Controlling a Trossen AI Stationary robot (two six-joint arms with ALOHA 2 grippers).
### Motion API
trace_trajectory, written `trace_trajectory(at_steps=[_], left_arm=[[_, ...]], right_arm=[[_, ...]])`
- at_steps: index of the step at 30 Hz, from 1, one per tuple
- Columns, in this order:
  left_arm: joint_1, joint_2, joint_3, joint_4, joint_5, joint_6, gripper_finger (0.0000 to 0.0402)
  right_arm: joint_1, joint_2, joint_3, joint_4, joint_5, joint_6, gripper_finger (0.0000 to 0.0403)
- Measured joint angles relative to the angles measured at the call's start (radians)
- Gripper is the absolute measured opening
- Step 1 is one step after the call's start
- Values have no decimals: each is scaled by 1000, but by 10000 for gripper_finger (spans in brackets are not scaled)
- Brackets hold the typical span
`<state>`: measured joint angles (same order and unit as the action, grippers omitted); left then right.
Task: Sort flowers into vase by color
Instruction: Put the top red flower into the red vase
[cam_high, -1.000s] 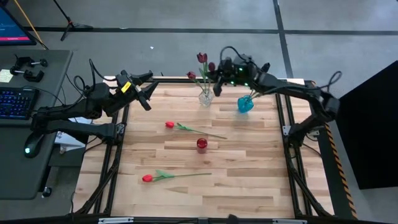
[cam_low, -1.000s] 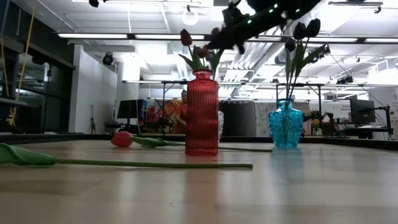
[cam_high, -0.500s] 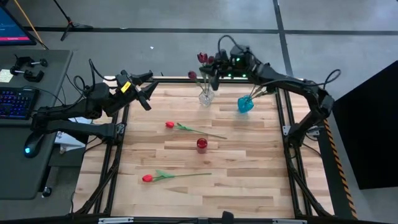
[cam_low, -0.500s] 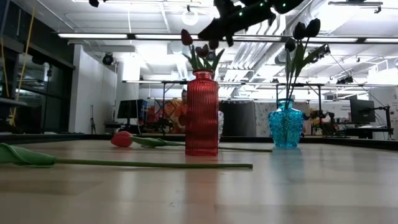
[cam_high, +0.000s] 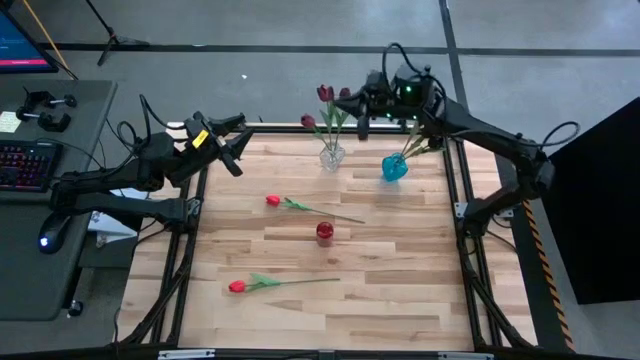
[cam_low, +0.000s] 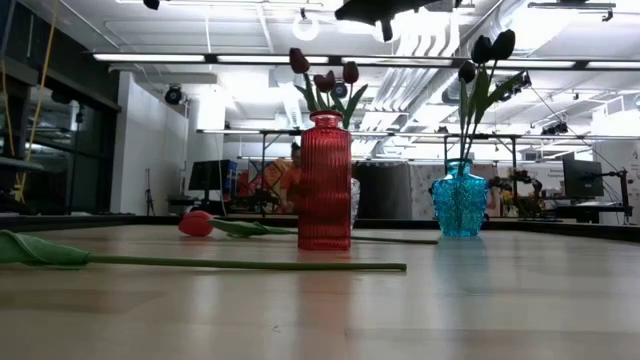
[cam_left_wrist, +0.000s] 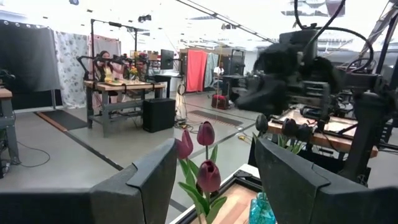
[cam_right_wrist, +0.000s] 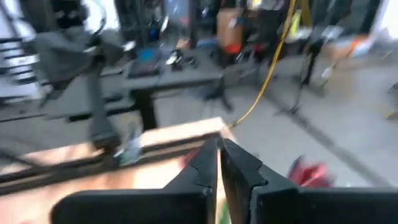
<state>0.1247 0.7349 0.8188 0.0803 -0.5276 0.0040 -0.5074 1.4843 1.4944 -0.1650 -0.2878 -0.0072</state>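
Note:
Three dark maroon tulips (cam_high: 326, 94) stand in the clear vase (cam_high: 331, 156) near the far edge; in the low view their heads (cam_low: 325, 80) show above the red vase (cam_low: 325, 180). Near-black tulips (cam_low: 488, 48) stand in the blue vase (cam_high: 394, 167). Two red tulips lie flat on the table, one mid-table (cam_high: 273, 200) and one nearer (cam_high: 238, 286). My right gripper (cam_high: 364, 112) hovers high between the clear and blue vases, shut and empty (cam_right_wrist: 219, 158). My left gripper (cam_high: 236, 153) waits open at the far left corner (cam_left_wrist: 211, 177).
The small red vase (cam_high: 324, 231) stands empty mid-table between the two lying tulips. Bare wood spreads over the near half and the right side of the table (cam_high: 420, 300). A desk with a keyboard (cam_high: 25, 160) stands off the table's left.
My right gripper has risen from beside the clear vase's tulip heads, above the vases. The maroon tulip that it was at now stands free in the clear vase with the other two.

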Motion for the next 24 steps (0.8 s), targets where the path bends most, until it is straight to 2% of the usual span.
trace_trajectory(at_steps=[3,7,10,12,15,18,20,24], left_arm=[[0,0,0,0,0,0,207],[0,-3,0,-2,0,0,207],[0,-3,0,-5,0,-3,207],[0,-3,0,-1,0,-24,207],[0,-3,0,0,0,-59,207],[-2,-3,0,0,0,-63,207],[-5,-7,0,-2,0,-63,207],[-13,-14,0,-1,1,-55,207]], right_arm=[[48,-42,0,-195,-8,22,34],[147,-101,-1,-561,11,88,87],[264,-117,-1,-855,117,152,134],[350,-100,-12,-980,209,210,164],[449,-79,-115,-896,240,258,203],[500,-47,-270,-610,206,294,226],[505,-17,-372,-463,205,300,232],[474,22,-528,-269,317,297,226]])
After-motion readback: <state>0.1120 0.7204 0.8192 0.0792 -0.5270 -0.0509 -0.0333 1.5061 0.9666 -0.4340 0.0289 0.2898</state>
